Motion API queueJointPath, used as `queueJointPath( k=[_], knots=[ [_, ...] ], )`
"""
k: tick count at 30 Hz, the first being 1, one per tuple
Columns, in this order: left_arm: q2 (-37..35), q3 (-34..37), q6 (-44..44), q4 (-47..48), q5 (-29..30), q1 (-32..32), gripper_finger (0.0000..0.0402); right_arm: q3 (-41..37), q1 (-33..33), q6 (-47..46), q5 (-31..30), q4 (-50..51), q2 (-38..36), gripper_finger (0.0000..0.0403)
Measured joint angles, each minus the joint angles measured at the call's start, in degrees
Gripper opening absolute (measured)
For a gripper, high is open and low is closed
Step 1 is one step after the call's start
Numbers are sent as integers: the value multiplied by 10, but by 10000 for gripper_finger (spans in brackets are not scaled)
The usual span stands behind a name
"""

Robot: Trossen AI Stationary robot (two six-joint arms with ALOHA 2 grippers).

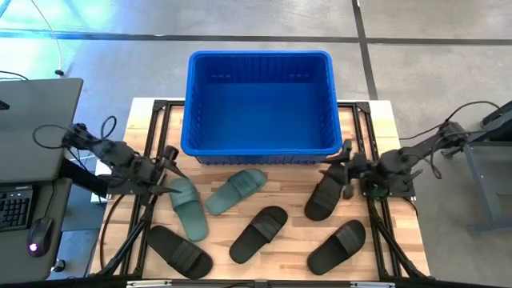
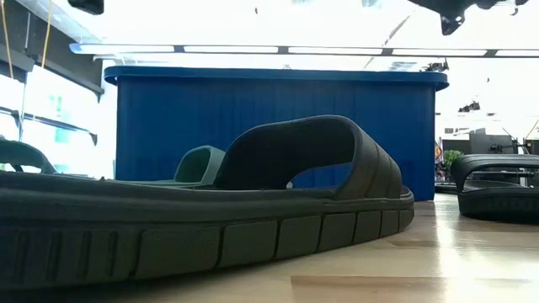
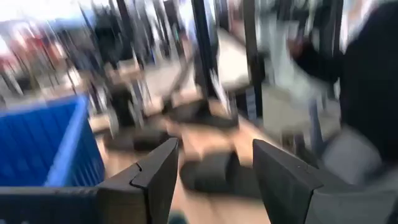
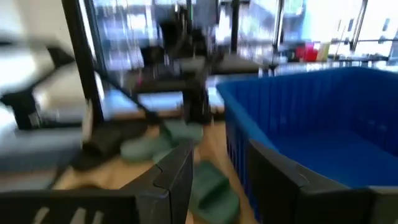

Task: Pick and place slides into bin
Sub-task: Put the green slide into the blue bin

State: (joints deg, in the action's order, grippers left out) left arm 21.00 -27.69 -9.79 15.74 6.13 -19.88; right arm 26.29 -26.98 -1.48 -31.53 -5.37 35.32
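The blue bin [image 1: 260, 104] stands at the table's far middle and holds no slides. Two green slides [image 1: 188, 208] [image 1: 236, 190] and several black slides [image 1: 258, 234] [image 1: 337, 246] [image 1: 178, 250] [image 1: 326, 196] lie sole-down on the wooden table in front of it. My left gripper [image 1: 174, 170] is open in the air above the table's left side, near the left green slide. My right gripper [image 1: 344, 170] is open in the air at the right, above the far end of a black slide. Both wrist views show empty open fingers [image 3: 214, 168] [image 4: 221, 162].
Black frame rails [image 1: 152, 136] run along the table's left and right sides. A keyboard [image 1: 32, 128] and a mouse sit on a stand to the left. In the low view a black slide [image 2: 253, 210] fills the foreground before the bin [image 2: 278, 126].
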Motion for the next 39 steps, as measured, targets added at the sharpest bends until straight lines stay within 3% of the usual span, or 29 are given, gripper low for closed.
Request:
queueJointPath(
  k=[5,9,15,20,25,30,35,39],
  knots=[
    [195,-104,48,129,-3,0,191,56,0,6,2,2,130,139],
    [356,-161,120,229,-31,0,191,95,0,66,-8,1,204,139],
    [572,-230,206,379,-115,0,191,126,0,142,-45,3,262,139],
    [700,-265,228,445,-117,-5,191,127,0,155,-77,8,276,139],
    [770,-307,251,483,-85,-20,191,126,0,166,-88,11,276,139],
    [785,-362,263,520,-79,-47,191,126,0,184,-90,11,276,139],
    [785,-414,339,594,-7,-77,191,126,0,185,-90,9,276,139],
    [785,-417,421,633,42,-96,191,126,0,180,-90,9,276,139]
  ],
)
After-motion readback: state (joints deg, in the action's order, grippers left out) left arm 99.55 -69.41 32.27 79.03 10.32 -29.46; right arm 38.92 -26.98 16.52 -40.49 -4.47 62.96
